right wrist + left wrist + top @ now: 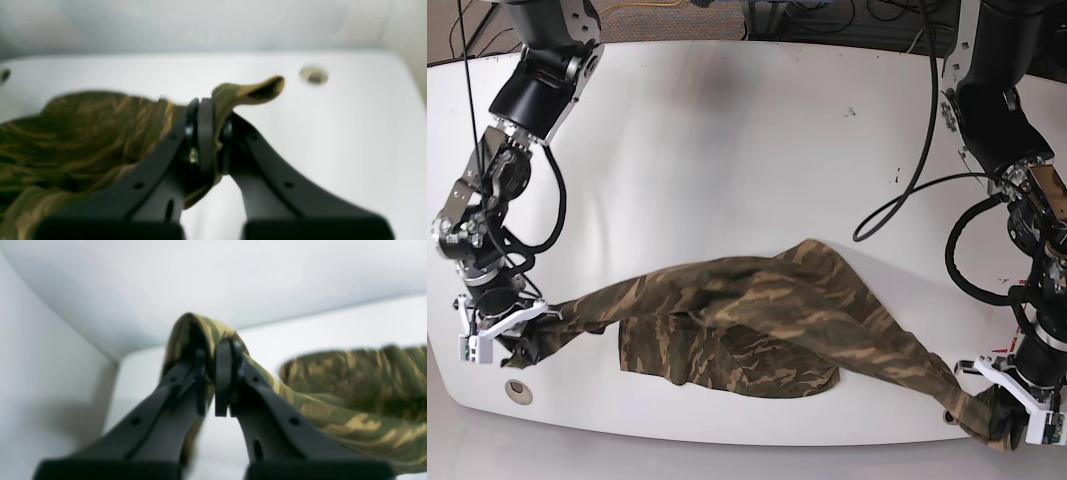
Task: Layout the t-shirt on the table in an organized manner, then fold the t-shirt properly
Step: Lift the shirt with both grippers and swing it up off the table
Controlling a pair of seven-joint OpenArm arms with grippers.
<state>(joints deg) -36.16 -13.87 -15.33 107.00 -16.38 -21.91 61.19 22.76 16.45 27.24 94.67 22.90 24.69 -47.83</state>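
Note:
The camouflage t-shirt (pixel 747 320) lies stretched across the near part of the white table (pixel 727 150), pulled taut toward both lower corners. My left gripper (pixel 972 405) is shut on one end of the shirt at the lower right of the base view. In the left wrist view, cloth (pixel 350 400) wraps over the left gripper (pixel 213 376) and its closed fingers (pixel 223 373). My right gripper (pixel 537 320) is shut on the other end at the lower left. In the right wrist view, the right gripper (pixel 208 133) pinches a fold of the t-shirt (pixel 83 133).
A round grommet hole (pixel 518 391) sits in the table just below the right gripper; the same grommet hole (pixel 313 75) shows beyond it in the right wrist view. Black cables (pixel 907 190) hang over the table's right side. Small dark specks (pixel 852 112) mark the far tabletop.

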